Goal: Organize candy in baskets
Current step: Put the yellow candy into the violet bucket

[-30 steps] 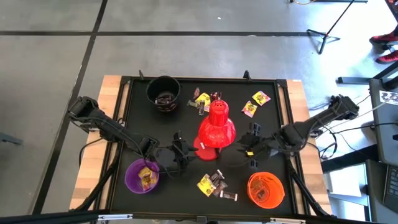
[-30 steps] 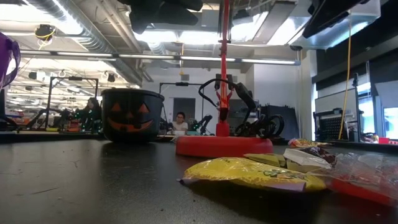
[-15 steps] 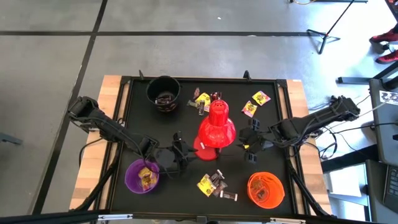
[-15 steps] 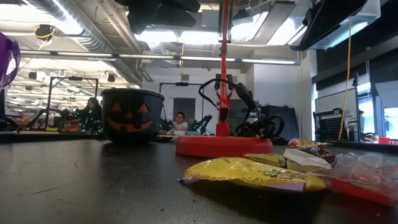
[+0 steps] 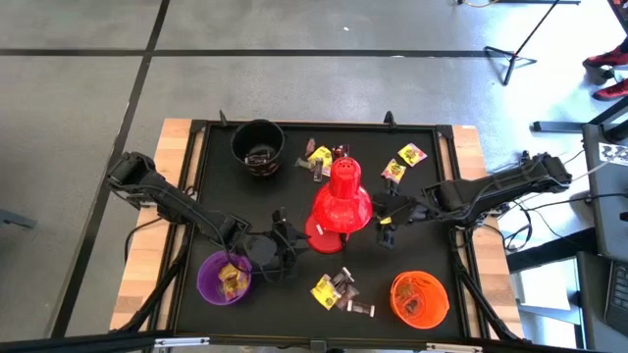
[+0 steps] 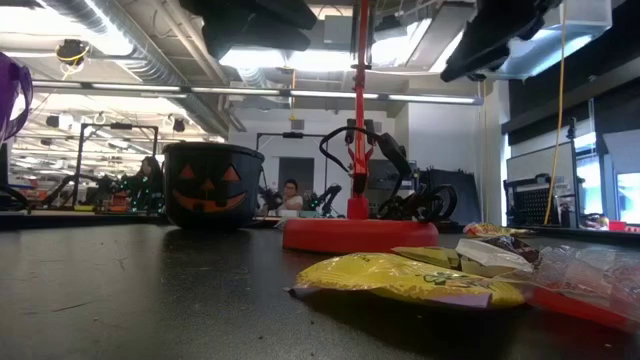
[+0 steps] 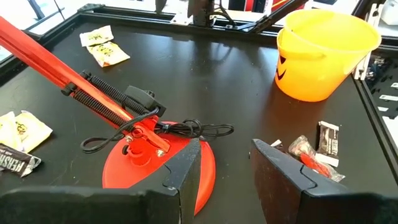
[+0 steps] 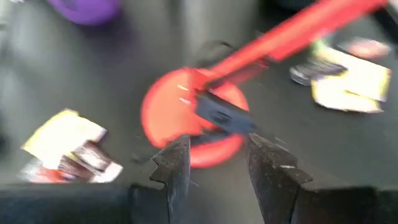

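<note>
On the black table stand three buckets: black (image 5: 258, 147) far left, purple (image 5: 224, 277) near left with candy inside, orange (image 5: 419, 299) near right. Wrapped candy lies in loose groups: far of the lamp (image 5: 319, 160), far right (image 5: 402, 162) and near the front edge (image 5: 339, 291). My left gripper (image 5: 285, 250) hovers open just left of the red lamp's base (image 7: 149, 155), nothing between its fingers. My right gripper (image 5: 386, 221) hovers open to the right of the lamp's head (image 5: 340, 201), empty; its wrist view shows the lamp base (image 8: 193, 124) ahead.
The red desk lamp stands mid-table, its arm (image 7: 68, 71) slanting up and its cord (image 7: 186, 129) on the base. The table has a raised black rim (image 5: 196, 132) and wooden side strips. In the low view, candy (image 6: 400, 280) lies close in front and the black bucket (image 6: 212, 185) farther back.
My right gripper has swung toward the table's far edge and a little toward the lamp, sinking slightly and still open. My left gripper has kept still. No candy or bucket has moved.
</note>
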